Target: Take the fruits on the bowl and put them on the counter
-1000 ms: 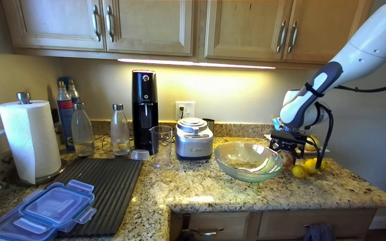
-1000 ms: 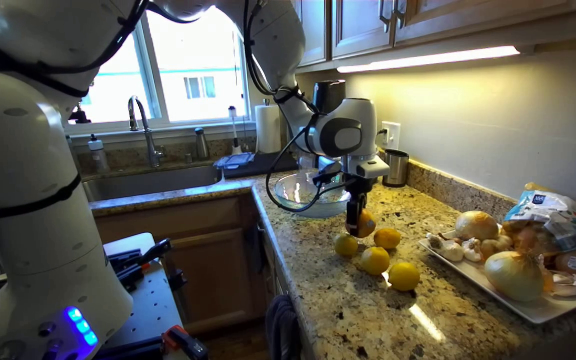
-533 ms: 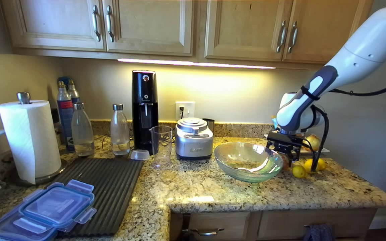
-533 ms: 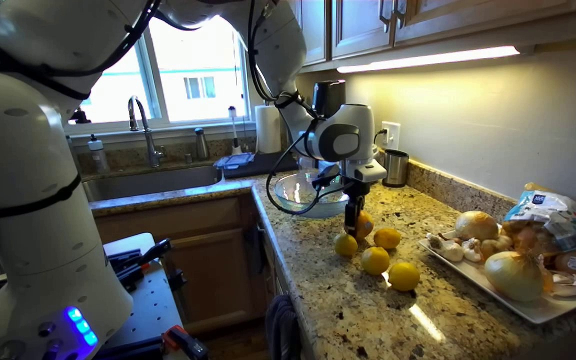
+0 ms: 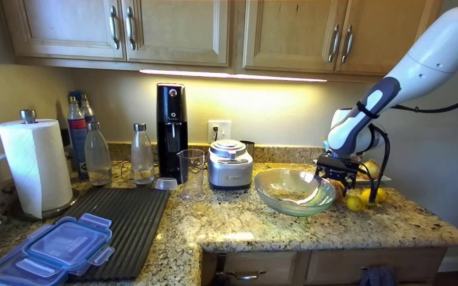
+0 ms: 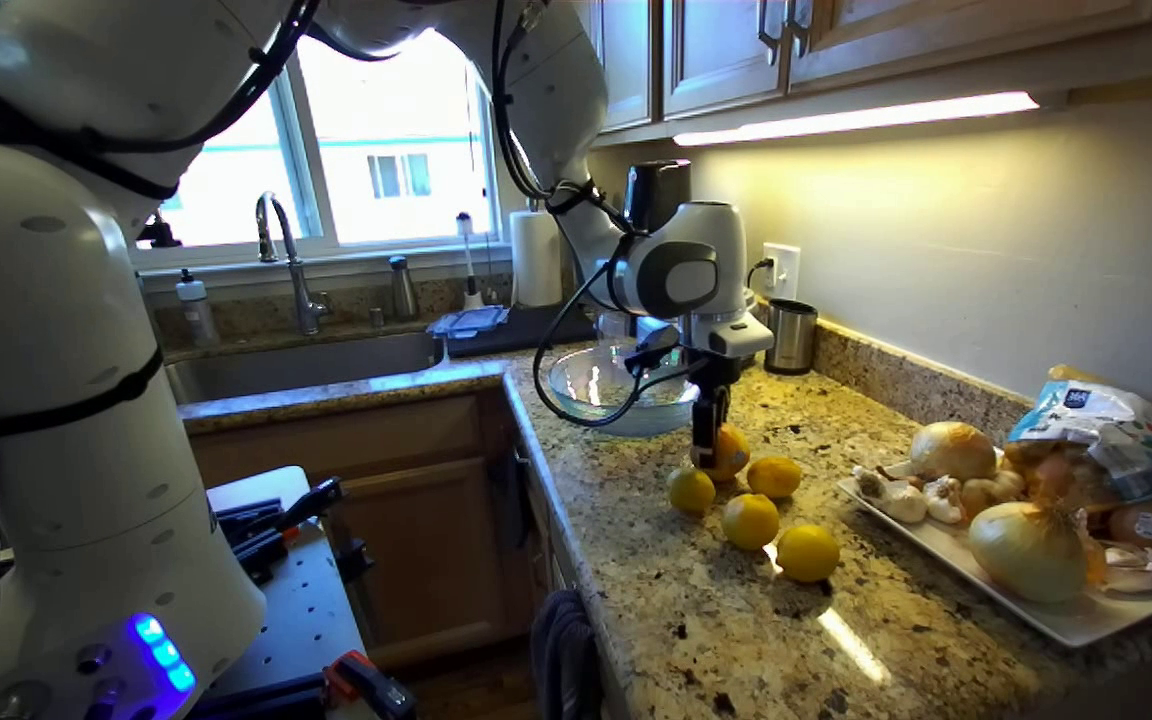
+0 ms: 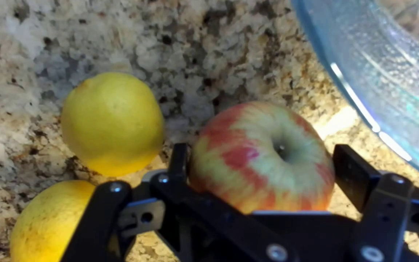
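Note:
Several yellow fruits (image 6: 749, 522) lie on the speckled granite counter (image 6: 676, 650); they also show in an exterior view (image 5: 355, 203). Two yellow fruits (image 7: 113, 123) lie left of the jaws in the wrist view. The greenish glass bowl (image 5: 294, 198) stands on the counter, with no fruit seen inside; its rim (image 7: 344, 87) is at upper right in the wrist view. A red-yellow apple (image 7: 246, 156) sits beside the bowl, apparently on the counter. My gripper (image 7: 260, 153) points down, open around the apple, with a narrow gap at the left finger.
A white plate (image 6: 1016, 620) with onions and garlic stands near the wall, with a bag (image 6: 1101, 430) behind. A food processor (image 5: 230, 165) and clear pitcher (image 5: 192, 174) stand beyond the bowl. A ribbed mat (image 5: 129, 230) holds lidded containers (image 5: 68, 242).
My gripper has moved slightly towards the bowl. In the last half second the gripper has kept about the same height while the apple stays. The yellow fruits have not moved.

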`<control>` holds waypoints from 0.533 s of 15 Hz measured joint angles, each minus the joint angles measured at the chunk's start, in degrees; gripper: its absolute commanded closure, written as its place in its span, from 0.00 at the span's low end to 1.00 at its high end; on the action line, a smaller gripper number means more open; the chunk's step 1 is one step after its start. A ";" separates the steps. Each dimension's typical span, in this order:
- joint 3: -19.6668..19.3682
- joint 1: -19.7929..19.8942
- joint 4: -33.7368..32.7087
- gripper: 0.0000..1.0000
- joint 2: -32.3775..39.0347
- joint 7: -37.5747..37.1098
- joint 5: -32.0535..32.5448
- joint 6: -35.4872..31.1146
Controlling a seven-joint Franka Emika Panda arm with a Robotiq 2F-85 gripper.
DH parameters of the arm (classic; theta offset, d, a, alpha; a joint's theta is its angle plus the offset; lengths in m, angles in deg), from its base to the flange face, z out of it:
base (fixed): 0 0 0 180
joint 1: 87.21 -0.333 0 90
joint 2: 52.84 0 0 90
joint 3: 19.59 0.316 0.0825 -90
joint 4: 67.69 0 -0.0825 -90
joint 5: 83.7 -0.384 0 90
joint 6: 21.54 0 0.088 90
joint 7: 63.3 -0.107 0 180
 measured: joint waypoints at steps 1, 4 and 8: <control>-0.15 -0.19 0.05 0.00 -0.37 0.00 0.01 0.01; -0.19 -0.31 0.10 0.00 -1.17 0.00 0.04 0.03; -0.99 -1.36 0.53 0.00 -2.78 -0.01 0.93 0.14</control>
